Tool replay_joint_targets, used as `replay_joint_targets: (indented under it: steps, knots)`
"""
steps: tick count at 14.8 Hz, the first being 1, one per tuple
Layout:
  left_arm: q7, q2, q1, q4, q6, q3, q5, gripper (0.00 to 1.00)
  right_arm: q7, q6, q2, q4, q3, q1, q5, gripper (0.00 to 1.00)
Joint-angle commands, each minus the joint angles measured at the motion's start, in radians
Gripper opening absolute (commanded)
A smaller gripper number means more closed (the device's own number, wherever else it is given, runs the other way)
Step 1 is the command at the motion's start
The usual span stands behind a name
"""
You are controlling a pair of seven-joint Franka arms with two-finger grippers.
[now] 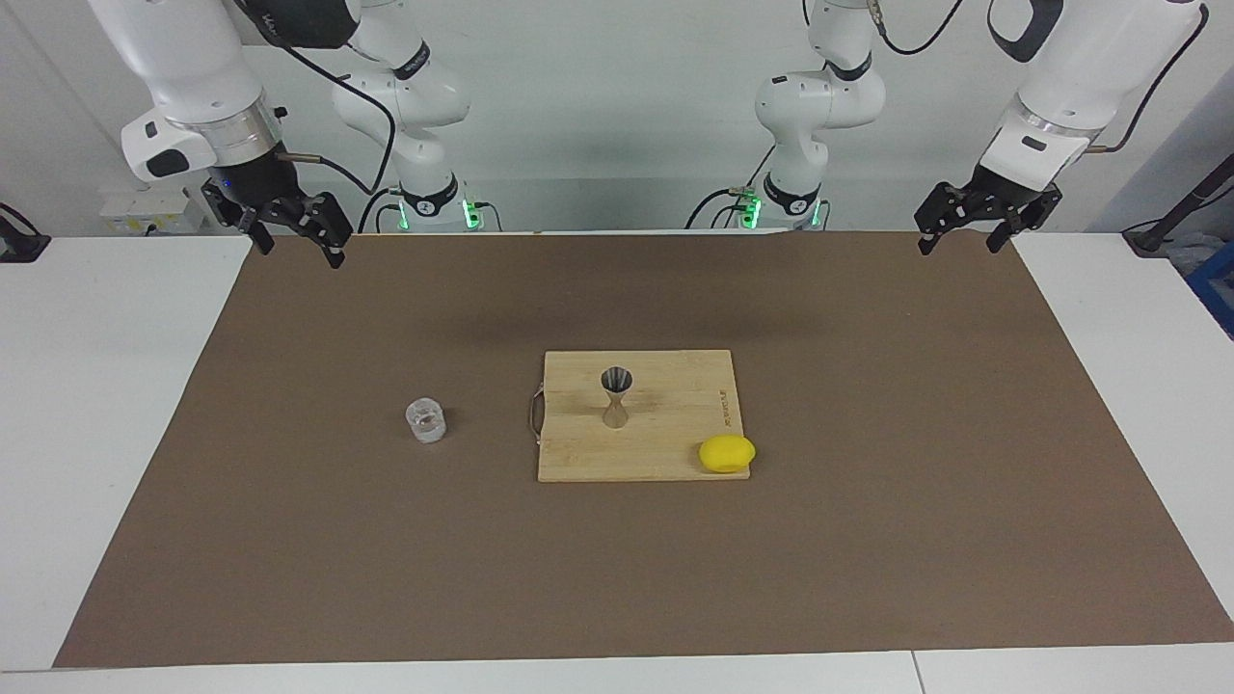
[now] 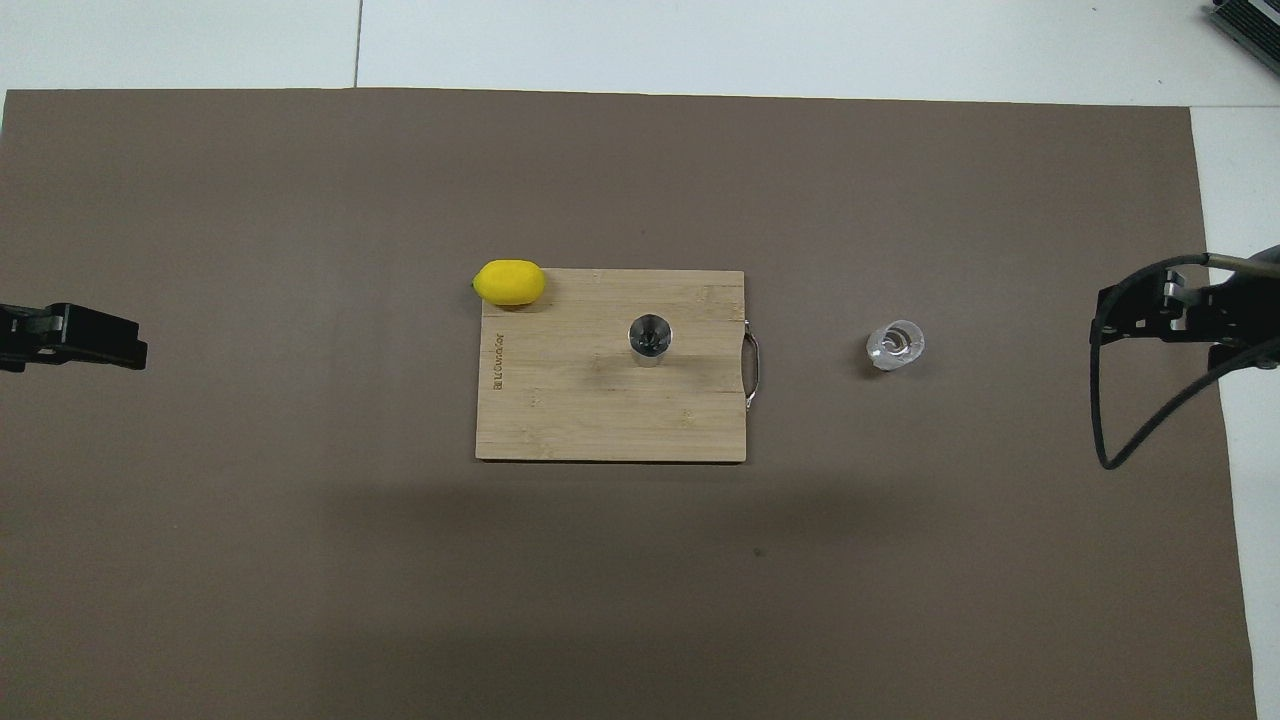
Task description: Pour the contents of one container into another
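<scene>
The clear glass tumbler (image 1: 425, 421) stands upright on the brown mat, beside the wooden cutting board (image 1: 588, 463) toward the right arm's end; it also shows in the overhead view (image 2: 896, 346). The metal hourglass jigger (image 1: 616, 395) stands upright near the board's middle and shows from above in the overhead view (image 2: 650, 338). My right gripper (image 1: 299, 253) hangs open and empty in the air over the mat's edge at its own end. My left gripper (image 1: 958, 247) hangs open and empty over the mat's edge at the left arm's end. Both arms wait.
A yellow lemon (image 1: 727, 454) lies on the board's corner farther from the robots, toward the left arm's end. The board (image 2: 600, 420) has a metal handle facing the tumbler. The brown mat (image 1: 617, 578) covers most of the white table.
</scene>
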Motion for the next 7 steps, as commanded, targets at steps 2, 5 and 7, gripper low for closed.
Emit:
replay_joint_targets:
  steps: [2,5,7]
  knots:
    - [-0.007,-0.011,0.000,-0.007,-0.007,-0.001,0.020,1.00,-0.040,0.015,0.008,0.008,0.013,-0.013,0.001,1.00]
    - [-0.006,-0.011,-0.003,-0.007,-0.007,-0.001,0.020,1.00,-0.098,-0.006,0.022,0.055,0.013,-0.025,-0.003,1.00]
    - [-0.007,-0.011,-0.012,-0.007,-0.007,-0.001,0.020,1.00,-0.137,-0.040,0.037,0.092,0.009,-0.032,-0.006,1.00]
